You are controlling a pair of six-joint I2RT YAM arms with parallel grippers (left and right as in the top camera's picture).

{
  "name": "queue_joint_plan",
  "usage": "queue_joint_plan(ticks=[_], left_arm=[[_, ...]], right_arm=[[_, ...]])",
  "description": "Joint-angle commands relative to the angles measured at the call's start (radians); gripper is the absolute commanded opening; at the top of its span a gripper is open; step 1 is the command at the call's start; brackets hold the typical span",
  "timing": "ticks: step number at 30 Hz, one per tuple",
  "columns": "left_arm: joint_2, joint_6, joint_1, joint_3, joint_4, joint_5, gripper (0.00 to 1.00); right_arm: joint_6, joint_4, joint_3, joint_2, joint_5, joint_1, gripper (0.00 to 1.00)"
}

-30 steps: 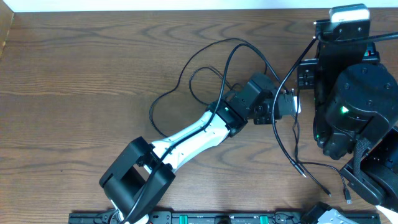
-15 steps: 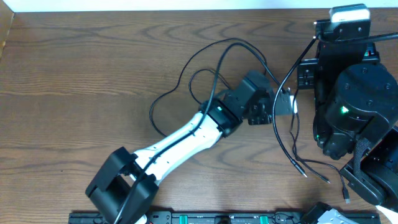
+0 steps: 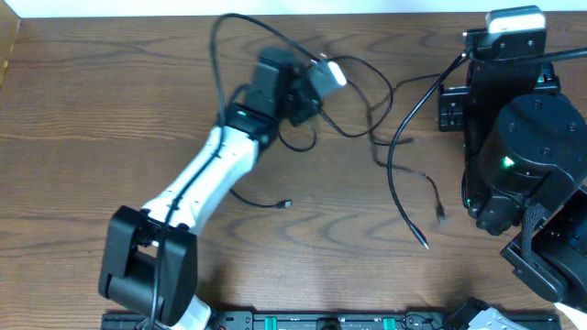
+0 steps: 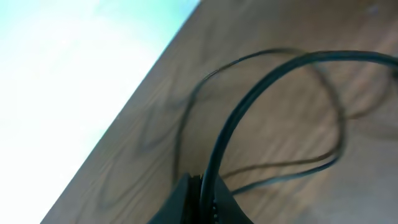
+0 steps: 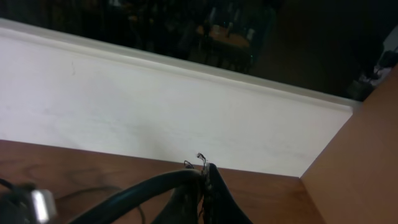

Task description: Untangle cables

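On table [image 3: 92,137], left arm [image 3: 202,174] swung from centre to far edge. Dragged cables [image 3: 391,170] now spread across far middle, knot looser. Grip: left hand [image 3: 323,75] clamped shut on cables; right hand [image 5: 202,177] closed, pinching cables too, far right.

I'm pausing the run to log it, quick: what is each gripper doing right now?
Left gripper: jaws shut on a black cable.
Right gripper: jaws shut on another black cable.
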Motion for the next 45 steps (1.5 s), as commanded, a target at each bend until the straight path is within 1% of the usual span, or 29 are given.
queue_joint_plan(ticks=[1, 7, 10, 17, 22, 26, 28, 32, 34, 39, 45], left_arm=[[-0.023, -0.014, 0.065, 0.003, -0.004, 0.016, 0.07], [-0.023, -0.083, 0.186, 0.003, -0.018, 0.016, 0.07], [-0.023, -0.092, 0.233, 0.003, -0.027, 0.016, 0.07], [-0.022, -0.093, 0.321, 0.003, -0.064, 0.016, 0.07], [-0.022, -0.100, 0.352, 0.003, -0.086, 0.016, 0.08], [-0.022, -0.100, 0.350, 0.003, -0.102, 0.043, 0.07], [-0.022, -0.100, 0.350, 0.003, -0.109, 0.102, 0.07], [-0.022, -0.100, 0.346, 0.003, -0.120, 0.154, 0.07], [-0.022, -0.100, 0.340, 0.003, -0.130, 0.155, 0.07], [-0.020, -0.100, 0.288, 0.003, -0.158, 0.214, 0.07], [-0.020, -0.100, 0.169, 0.003, -0.196, 0.225, 0.07]], right_arm=[[0.019, -0.002, 0.013, -0.010, 0.002, -0.002, 0.01], [0.019, -0.002, 0.013, -0.010, 0.002, -0.002, 0.01], [0.018, -0.001, 0.013, -0.010, 0.017, -0.002, 0.01], [0.018, 0.000, 0.013, -0.019, 0.169, -0.003, 0.01], [0.018, 0.005, 0.013, -0.051, 0.349, -0.003, 0.01], [0.018, 0.042, 0.013, -0.091, 0.549, -0.003, 0.01], [-0.026, 0.101, 0.013, -0.112, 0.648, -0.003, 0.01], [-0.151, 0.227, 0.013, -0.160, 0.702, -0.003, 0.01], [-0.176, 0.270, 0.013, -0.187, 0.706, -0.003, 0.01], [-0.165, 0.230, 0.013, -0.212, 0.572, 0.000, 0.01], [-0.010, 0.064, 0.011, -0.145, 0.438, 0.000, 0.01]])
